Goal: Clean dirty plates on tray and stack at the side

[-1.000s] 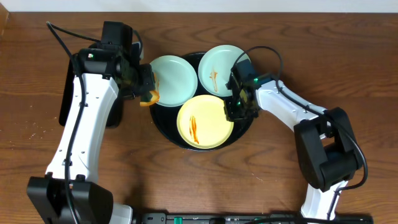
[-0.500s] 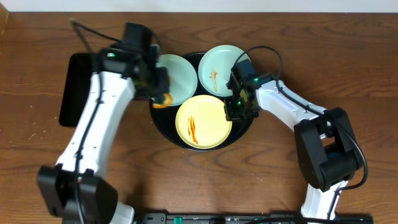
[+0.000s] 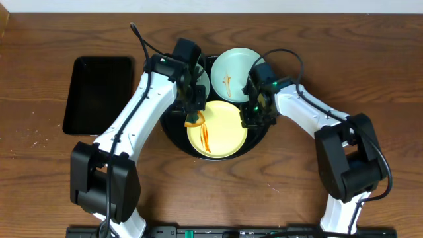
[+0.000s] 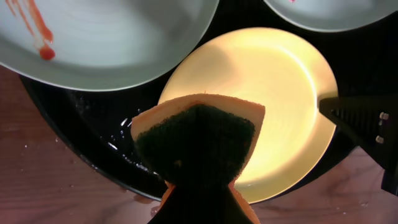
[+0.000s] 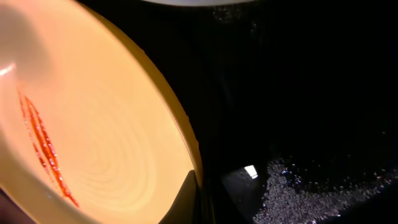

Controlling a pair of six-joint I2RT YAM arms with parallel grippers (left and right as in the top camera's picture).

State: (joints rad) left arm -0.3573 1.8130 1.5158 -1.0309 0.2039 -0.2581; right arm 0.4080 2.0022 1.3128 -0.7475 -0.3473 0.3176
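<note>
The pale yellow plate (image 3: pixel 221 125) lies at the front of the round black tray (image 3: pixel 170 127) and has orange-red sauce streaks (image 3: pixel 205 137). My right gripper (image 3: pixel 254 114) is shut on the yellow plate's right rim (image 5: pixel 186 155). My left gripper (image 3: pixel 193 114) is shut on an orange sponge with a dark green scrub face (image 4: pixel 199 134), held over the yellow plate's left edge (image 4: pixel 280 93). A streaked pale blue-green plate (image 3: pixel 232 69) sits at the tray's back right. The other blue-green plate (image 4: pixel 112 37), with a sauce smear, is mostly hidden under my left arm in the overhead view.
A smaller black rectangular tray (image 3: pixel 99 92) lies on the wooden table (image 3: pixel 370 73) to the left of the round tray. Wet spots show on the round tray's floor (image 5: pixel 323 180).
My left arm has swung right with the sponge, from the tray's left rim to over the yellow plate's left edge. The right gripper has stayed on the plate's rim.
</note>
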